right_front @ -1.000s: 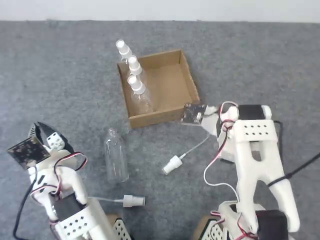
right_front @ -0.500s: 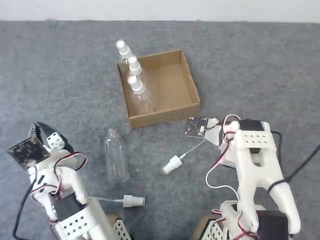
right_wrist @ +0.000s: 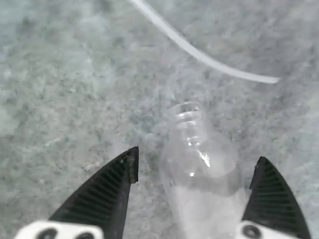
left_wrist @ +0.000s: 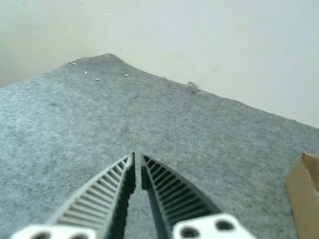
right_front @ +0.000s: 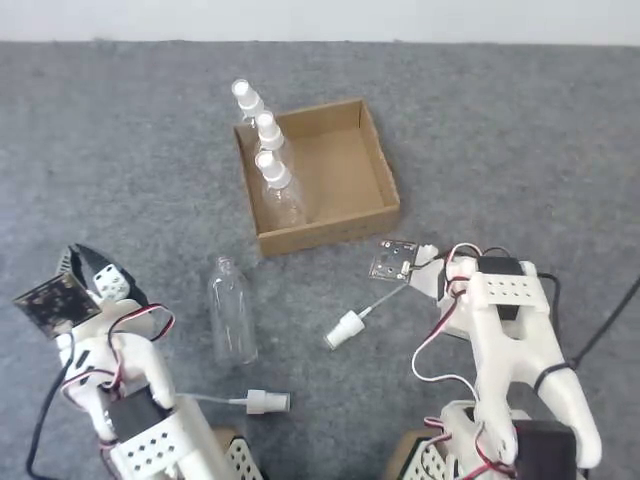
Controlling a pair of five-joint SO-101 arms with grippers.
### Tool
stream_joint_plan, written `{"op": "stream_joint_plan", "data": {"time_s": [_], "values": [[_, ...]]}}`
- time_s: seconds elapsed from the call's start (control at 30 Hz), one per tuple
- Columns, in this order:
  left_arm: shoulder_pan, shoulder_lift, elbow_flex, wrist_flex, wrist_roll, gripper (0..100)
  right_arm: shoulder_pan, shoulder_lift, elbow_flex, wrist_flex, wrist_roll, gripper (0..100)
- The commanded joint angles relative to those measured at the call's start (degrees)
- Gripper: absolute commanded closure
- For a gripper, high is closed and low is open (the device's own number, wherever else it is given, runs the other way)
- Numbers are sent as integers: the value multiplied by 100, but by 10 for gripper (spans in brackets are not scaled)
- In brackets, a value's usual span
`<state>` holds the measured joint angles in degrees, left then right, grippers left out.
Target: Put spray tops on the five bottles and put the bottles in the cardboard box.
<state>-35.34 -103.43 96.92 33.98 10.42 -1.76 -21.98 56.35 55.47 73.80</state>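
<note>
The cardboard box (right_front: 378,170) stands at the middle back, and three capped bottles (right_front: 272,172) line its left wall. On the carpet in front lie an uncapped clear bottle (right_front: 232,312) and two loose spray tops (right_front: 345,328) (right_front: 268,402) with their tubes. In the right wrist view my right gripper (right_wrist: 197,157) is open, one jaw on each side of another uncapped bottle (right_wrist: 202,172) whose neck points away; a spray top's tube (right_wrist: 199,52) lies beyond it. My left gripper (left_wrist: 138,160) is shut on nothing, held above the carpet at the front left (right_front: 85,262).
The right arm (right_front: 505,300) stands in front of the box's right corner and covers the bottle under it in the high view. A wall borders the carpet at the back. The box's edge (left_wrist: 304,184) shows in the left wrist view.
The right arm has come down to the carpet, its gripper still open. The left arm has kept still.
</note>
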Motion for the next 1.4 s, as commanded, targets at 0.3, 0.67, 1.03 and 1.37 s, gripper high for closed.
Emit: {"op": "stream_joint_plan", "data": {"time_s": [0.3, 0.67, 1.03, 1.37], "values": [[-9, -79, -40, -88, -44, 987, 356, -295, -53, -400, -79, 898], [-9, -79, -40, -88, -44, 987, 198, -295, -290, -374, -2813, 901], [-9, -79, -40, -79, -44, 987, 180, -295, -281, -101, -3323, 783], [-9, -79, -40, -79, -44, 987, 207, -286, -264, -40, -2057, 796]]}}
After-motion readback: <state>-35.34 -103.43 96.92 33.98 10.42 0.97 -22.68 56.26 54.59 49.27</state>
